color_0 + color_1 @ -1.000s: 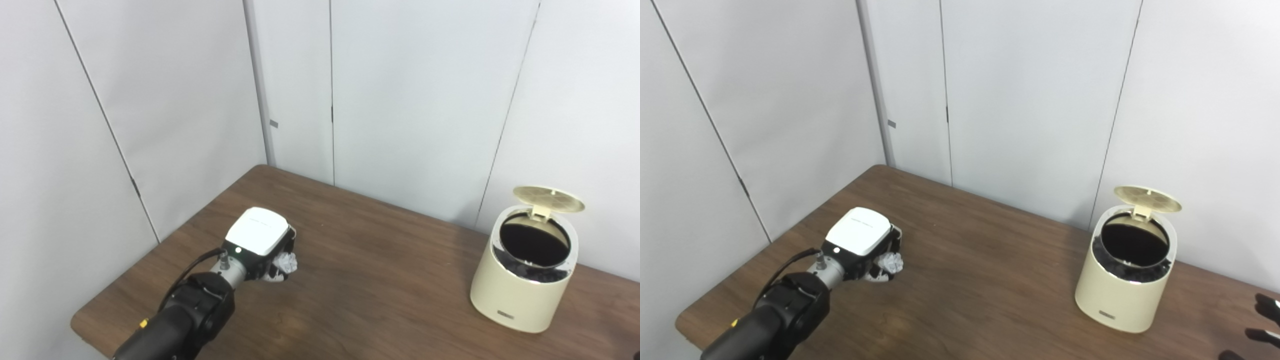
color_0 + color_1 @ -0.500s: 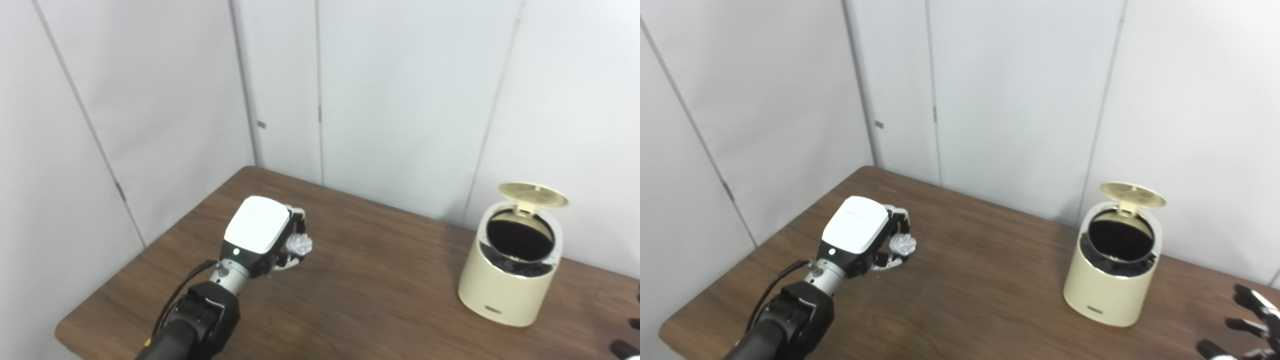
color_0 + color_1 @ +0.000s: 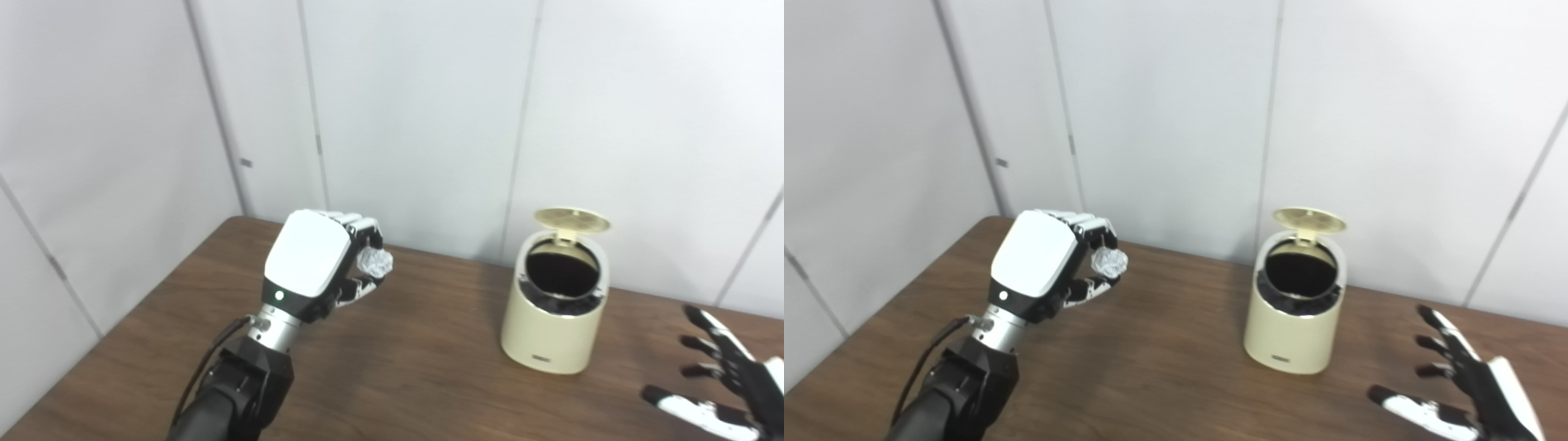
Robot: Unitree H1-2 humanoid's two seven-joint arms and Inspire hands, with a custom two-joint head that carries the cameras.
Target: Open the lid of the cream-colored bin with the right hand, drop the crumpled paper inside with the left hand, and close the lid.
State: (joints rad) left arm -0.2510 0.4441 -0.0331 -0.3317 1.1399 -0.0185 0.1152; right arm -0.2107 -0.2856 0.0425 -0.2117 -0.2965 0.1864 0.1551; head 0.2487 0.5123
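Note:
The cream-colored bin [image 3: 554,331] stands on the brown table [image 3: 404,373] toward the right, its round lid [image 3: 571,219] tipped up at the back and the dark inside showing. My left hand [image 3: 318,260] is raised above the table, left of the bin, shut on the crumpled paper [image 3: 375,263], which shows white between the fingers and thumb. My right hand [image 3: 1470,386] hovers low at the right, in front of and to the right of the bin, open with fingers spread and holding nothing.
White wall panels [image 3: 416,110] close in the table at the back and on the left. The table's left edge [image 3: 104,334] runs diagonally to the left of the left arm. Bare wood lies between the left hand and the bin.
The camera has swung right. My left hand has carried the crumpled paper higher, toward the bin. My right hand has come further into view.

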